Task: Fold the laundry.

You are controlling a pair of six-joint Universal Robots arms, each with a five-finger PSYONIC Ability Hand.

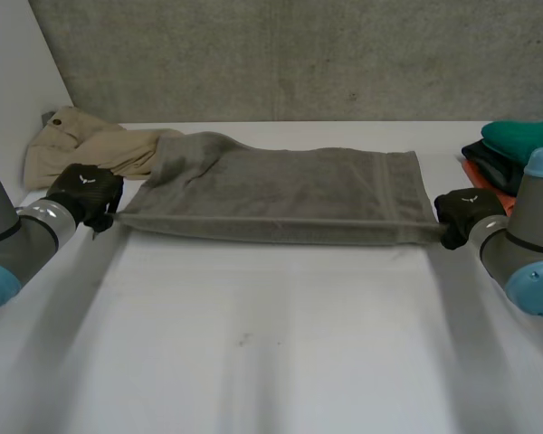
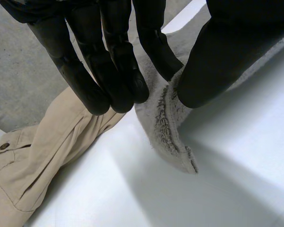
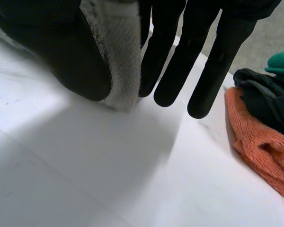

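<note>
Left robot hand (image 1: pixel 86 192), right robot hand (image 1: pixel 462 213) at crosswise towel (image 1: pixel 290 190) ends

We find the near half of the white table (image 1: pixel 271 353) bare: open passage there. The grey towel (image 1: pixel 290 192) spans the middle, stretched between the left hand (image 1: pixel 86 192) and right hand (image 1: pixel 462 213), which pinch its corners. A beige garment (image 1: pixel 77 145) crowds the far left. A clothes pile (image 1: pixel 516 149) blocks the far right, near the right hand.
</note>
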